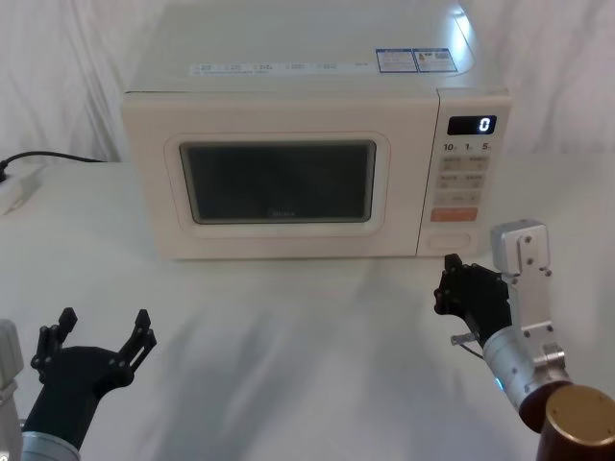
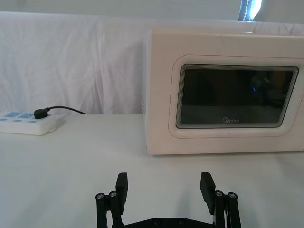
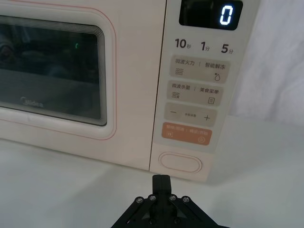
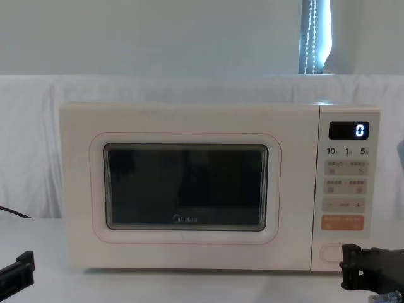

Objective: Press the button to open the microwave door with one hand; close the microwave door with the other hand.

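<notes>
Head view: right claw (image 1: 448, 284) pinched closed before the button (image 1: 455, 242); left claw (image 1: 102, 329) wide, low.

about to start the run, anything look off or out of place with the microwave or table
Nothing stands out. The microwave door sits shut and flush, the display reads 0, and the button looks intact.

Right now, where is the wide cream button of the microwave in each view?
Head view: button, panel's bottom, ahead of the right gripper.
Left wrist view: not in it.
Right wrist view: button, just beyond the shut gripper.
Chest view: button, lower right.
Shared landmark: orange key directly above it.
</notes>
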